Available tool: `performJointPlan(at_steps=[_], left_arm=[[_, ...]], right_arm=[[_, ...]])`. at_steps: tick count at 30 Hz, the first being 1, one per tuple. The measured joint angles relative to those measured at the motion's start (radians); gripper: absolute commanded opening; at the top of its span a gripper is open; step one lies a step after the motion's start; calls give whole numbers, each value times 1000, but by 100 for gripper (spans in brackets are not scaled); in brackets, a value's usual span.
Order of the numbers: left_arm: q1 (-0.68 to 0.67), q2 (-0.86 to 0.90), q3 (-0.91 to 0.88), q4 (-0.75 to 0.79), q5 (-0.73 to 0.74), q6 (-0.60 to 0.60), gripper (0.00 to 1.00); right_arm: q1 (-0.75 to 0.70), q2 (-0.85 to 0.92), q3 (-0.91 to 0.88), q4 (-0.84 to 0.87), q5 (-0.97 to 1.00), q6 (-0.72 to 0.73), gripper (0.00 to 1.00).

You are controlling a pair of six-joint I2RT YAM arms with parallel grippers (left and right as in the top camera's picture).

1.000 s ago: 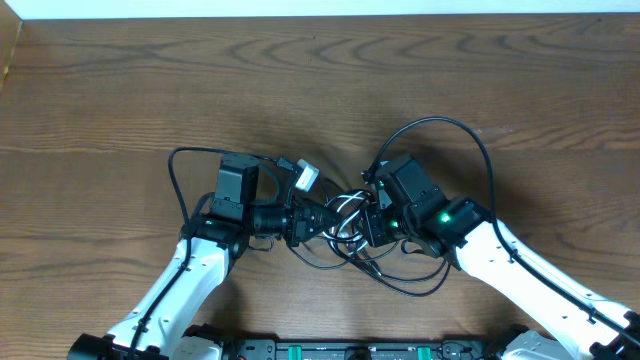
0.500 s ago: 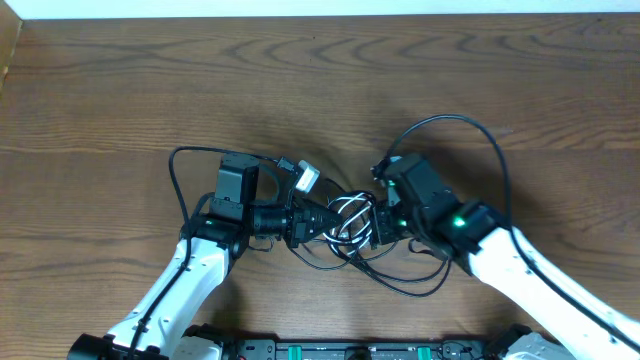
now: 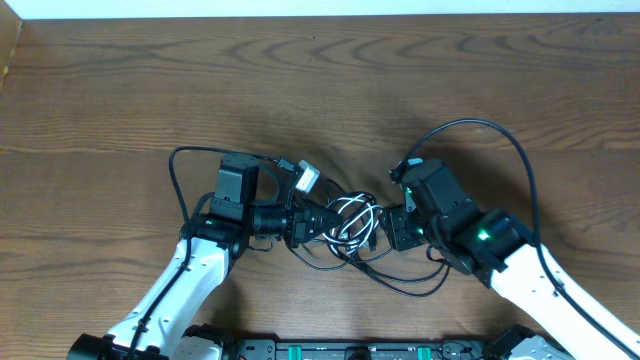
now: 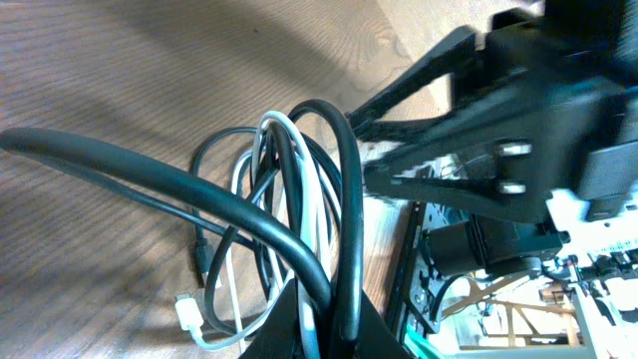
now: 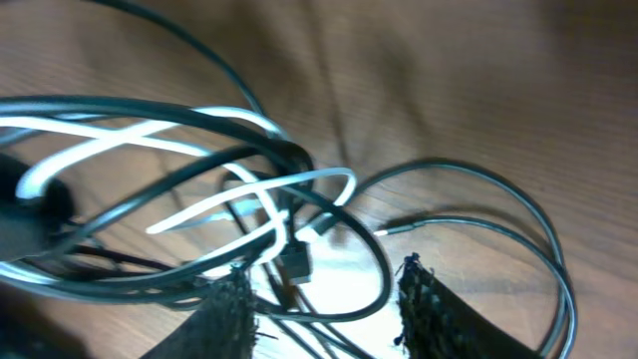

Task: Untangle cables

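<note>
The cables lie in one tangled bunch (image 3: pixel 350 225) at the middle front of the table: white loops (image 3: pixel 352 210) wound among thin black cords (image 3: pixel 370 268). My left gripper (image 3: pixel 312 222) is shut on the bunch from the left. In the left wrist view the jaws (image 4: pixel 321 334) pinch black cords and the white cord (image 4: pixel 267 150); a white plug (image 4: pixel 187 311) hangs above the wood. My right gripper (image 3: pixel 380 228) is open at the bunch's right edge. In the right wrist view its fingers (image 5: pixel 324 304) straddle a black loop and a small dark plug (image 5: pixel 296 262) without closing on them.
Thick black arm wires arch over the table behind each wrist, left (image 3: pixel 175 170) and right (image 3: pixel 500 135). A white connector (image 3: pixel 305 177) sits on the left arm. The table's front edge with the arm bases (image 3: pixel 340 350) is close in front of the bunch.
My right arm has drawn back to the right, away from the left gripper. More of the white loops shows between the two grippers. The left arm has not moved.
</note>
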Motion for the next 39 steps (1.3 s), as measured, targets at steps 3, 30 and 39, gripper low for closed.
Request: performJointPlan(at_steps=[3,30,39], left_arm=[[0,0,0,0,1,0,8],[0,0,0,23,-107,-35,8],[-3,0,0,25,-331,-267,8]], right_arm=[[0,54,0,-3,27,0,41],[-68,-272,32,-105,173,133,1],[-68,-495,34,-280,205,169,1]])
